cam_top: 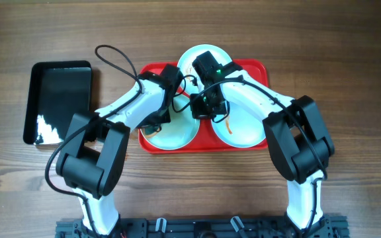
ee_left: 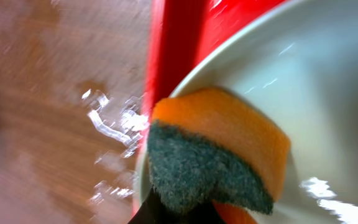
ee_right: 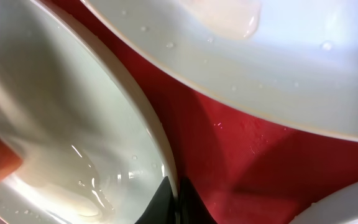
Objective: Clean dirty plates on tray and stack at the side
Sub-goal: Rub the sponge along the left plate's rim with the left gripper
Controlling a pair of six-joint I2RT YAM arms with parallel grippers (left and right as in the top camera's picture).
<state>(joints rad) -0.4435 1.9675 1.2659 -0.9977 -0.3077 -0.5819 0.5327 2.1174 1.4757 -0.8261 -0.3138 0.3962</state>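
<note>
Brown wood-grain table is seen from overhead, with the red tray set at centre and a glossy black tray well apart to its left. Three plates are recorded on the red tray: rear plate, overhanging the far rim; left plate; and right plate, marked by a short orange smear near its middle. Both arms are bent inward over the red tray. Left gripper is closed on a sponge of orange foam with a dark green scouring face. Only the dark finger bases are visible, at the bottom edge of the left wrist view. The sponge is held against the inner rim of the left plate, just beside the red tray's raised edge, with table showing beyond. Wet glints are noted on plate and wood. Right gripper is seen with jaws almost together; the left plate's rim runs straight into the narrow gap and appears pinched there. In the right wrist view the rear plate lies beyond the fingertips with red tray floor between, and a corner of the right plate shows at lower right. Droplets are noted on the tray floor and the rear plate.
</note>
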